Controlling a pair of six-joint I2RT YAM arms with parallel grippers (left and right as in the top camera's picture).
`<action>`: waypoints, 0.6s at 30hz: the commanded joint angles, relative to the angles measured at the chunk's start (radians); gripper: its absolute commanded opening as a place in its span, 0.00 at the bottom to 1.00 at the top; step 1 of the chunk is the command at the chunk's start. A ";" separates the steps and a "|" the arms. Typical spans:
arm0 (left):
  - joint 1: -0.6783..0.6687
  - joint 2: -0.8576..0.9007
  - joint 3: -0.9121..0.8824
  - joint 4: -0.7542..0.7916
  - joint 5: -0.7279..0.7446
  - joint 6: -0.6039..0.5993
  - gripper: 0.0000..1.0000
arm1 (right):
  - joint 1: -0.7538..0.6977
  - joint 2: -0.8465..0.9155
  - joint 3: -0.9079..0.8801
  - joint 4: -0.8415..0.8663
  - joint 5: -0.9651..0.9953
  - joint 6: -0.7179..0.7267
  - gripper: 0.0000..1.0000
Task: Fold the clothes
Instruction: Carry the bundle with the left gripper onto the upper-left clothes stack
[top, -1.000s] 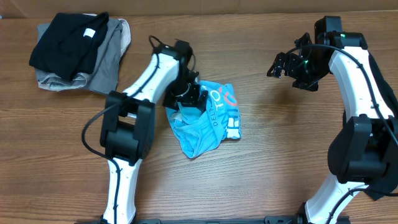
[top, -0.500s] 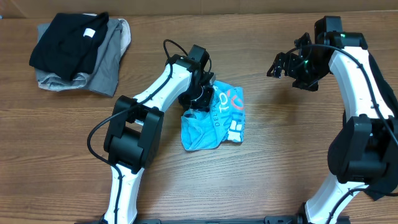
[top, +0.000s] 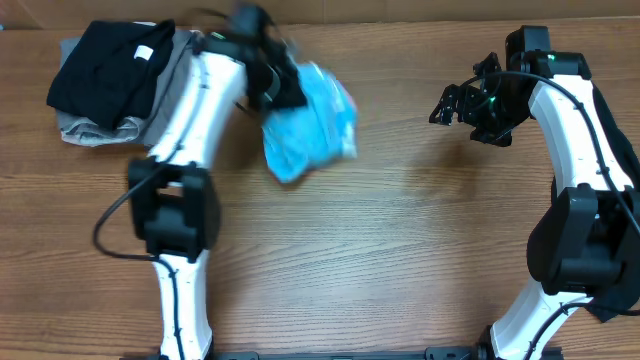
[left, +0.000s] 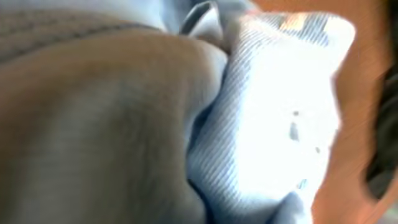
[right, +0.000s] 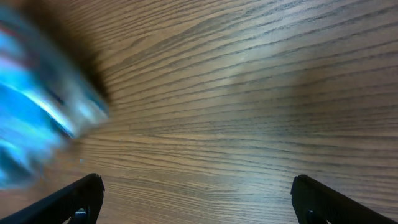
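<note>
We have the blue T-shirt as a blurred, bunched wad at the far side of the table, just right of the black and grey pile, with its long axis running far-right to near-left. The left tool grips its left edge, jaws buried in cloth. The right tool stands wide, holding nothing, well to the right.

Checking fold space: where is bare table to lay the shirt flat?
Bare table spans the centre and near edge, between left arm and right arm. Crowded far left: the black and grey pile beside the left gripper gripping the blue T-shirt.
</note>
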 joint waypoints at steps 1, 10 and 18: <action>0.080 -0.082 0.167 0.010 0.180 -0.062 0.04 | -0.002 -0.037 0.024 0.006 -0.006 -0.007 1.00; 0.320 -0.082 0.381 0.095 0.260 -0.243 0.04 | -0.002 -0.037 0.011 0.007 -0.006 -0.007 1.00; 0.556 -0.079 0.380 0.082 0.219 -0.284 0.04 | -0.002 -0.037 0.002 0.011 -0.006 -0.007 1.00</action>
